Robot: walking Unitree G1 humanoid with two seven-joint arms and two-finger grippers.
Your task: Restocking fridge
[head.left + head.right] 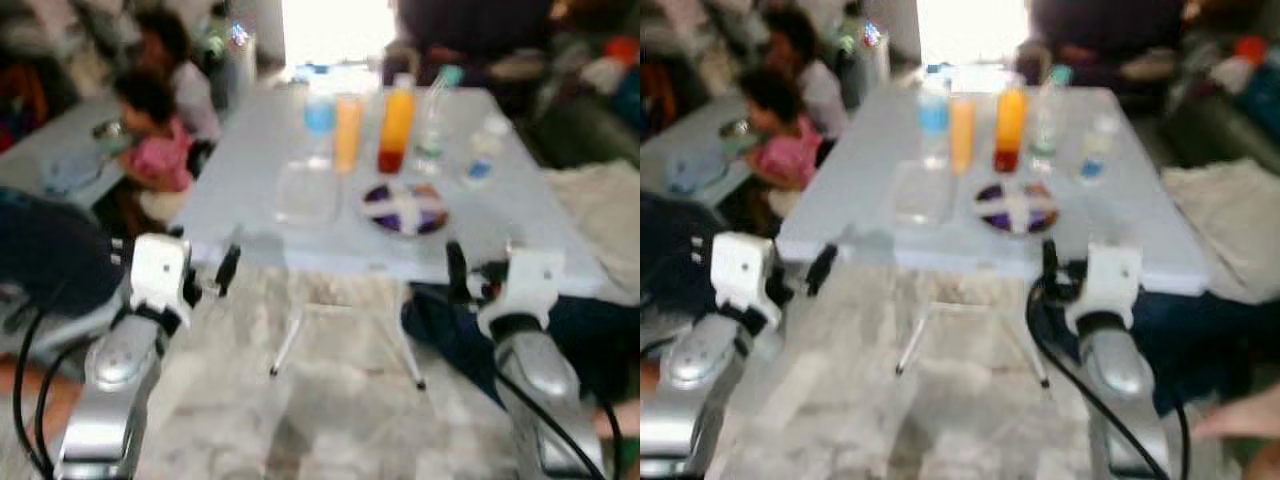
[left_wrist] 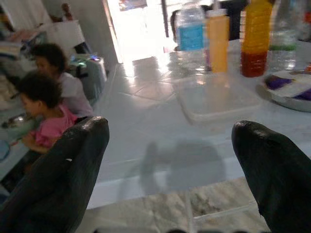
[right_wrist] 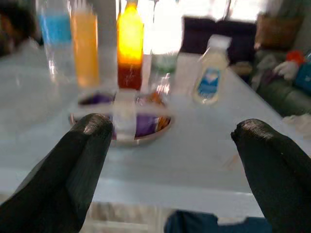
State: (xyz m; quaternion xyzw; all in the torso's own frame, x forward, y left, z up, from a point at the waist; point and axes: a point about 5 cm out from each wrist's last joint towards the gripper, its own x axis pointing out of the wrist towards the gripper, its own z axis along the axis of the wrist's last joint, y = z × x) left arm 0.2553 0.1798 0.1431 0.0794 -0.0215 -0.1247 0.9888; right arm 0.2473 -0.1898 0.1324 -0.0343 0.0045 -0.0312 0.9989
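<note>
A pale blue folding table [image 1: 240, 180] stands in front of me. On it, in a row at the back, are a blue-labelled water bottle [image 1: 319, 115], an orange drink [image 1: 348, 130], an orange-and-red bottle [image 1: 396, 128], a clear green-labelled bottle [image 1: 432, 130] and a small blue-labelled bottle [image 1: 484, 150]. Nearer me lie a clear plastic box [image 1: 307, 190] and a metal bowl [image 1: 404, 208] with purple and white contents. My left gripper [image 1: 228, 268] hangs open before the table's near edge, facing the box [image 2: 218, 97]. My right gripper [image 1: 457, 270] is open, facing the bowl [image 3: 121, 119].
Two children [image 1: 155, 130] sit at a low table [image 1: 60, 150] on the left. Cushions and a sofa [image 1: 590, 120] crowd the right side. Dark blue cloth [image 1: 450, 330] lies under the table's right end. A person's hand [image 1: 1240, 420] shows at lower right. Marble floor [image 1: 330, 400] lies between me and the table.
</note>
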